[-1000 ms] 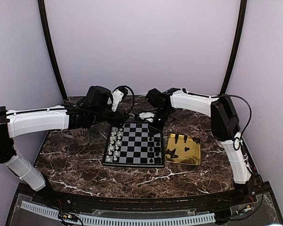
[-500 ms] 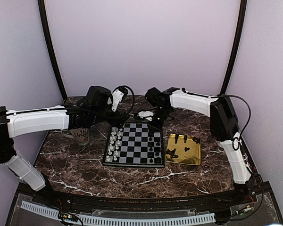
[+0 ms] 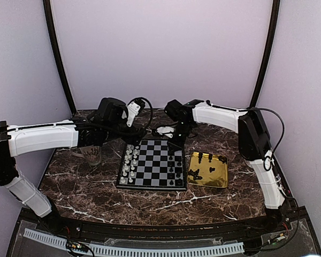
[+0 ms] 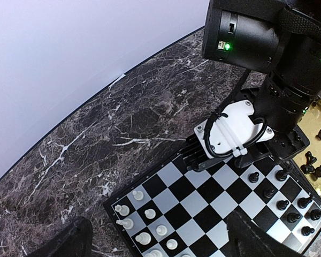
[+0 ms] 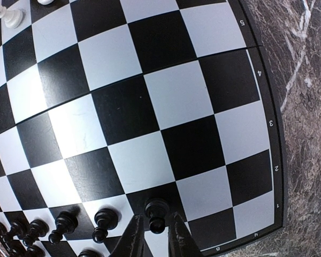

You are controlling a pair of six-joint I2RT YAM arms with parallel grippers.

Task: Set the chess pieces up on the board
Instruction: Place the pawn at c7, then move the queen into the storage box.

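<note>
Out on the left, the left arm [image 3: 43,136] stretches across above a cup [image 3: 91,153] standing on the marble table [image 3: 85,190]. The left gripper [image 3: 135,130] hangs near the far left corner of the board [image 3: 152,160]. Its own camera shows the fingers [image 4: 69,243] spread wide, one at each bottom corner of the view.

On to the board itself, lying flat mid-table! White pieces [image 3: 129,160] stand in two columns down its left side. Across the chequers, black pieces [image 3: 175,167] line the right side.

Now the far right corner, and here's the action. The right gripper [image 5: 155,230] is down low over the board, jaws narrow. A black pawn [image 5: 155,211] stands upright right between the two fingertips. The tips sit close on either side of it, but whether they are actually pinching it, I can't tell. More black pawns stand in a row just beside it in that wrist view, away from the numbered edge of the board.

Furthest right, a gold tray [image 3: 218,176] sits just beside the board. It has loose black pieces [image 3: 195,174] in it, some by the far rim and others nearer the board side.
</note>
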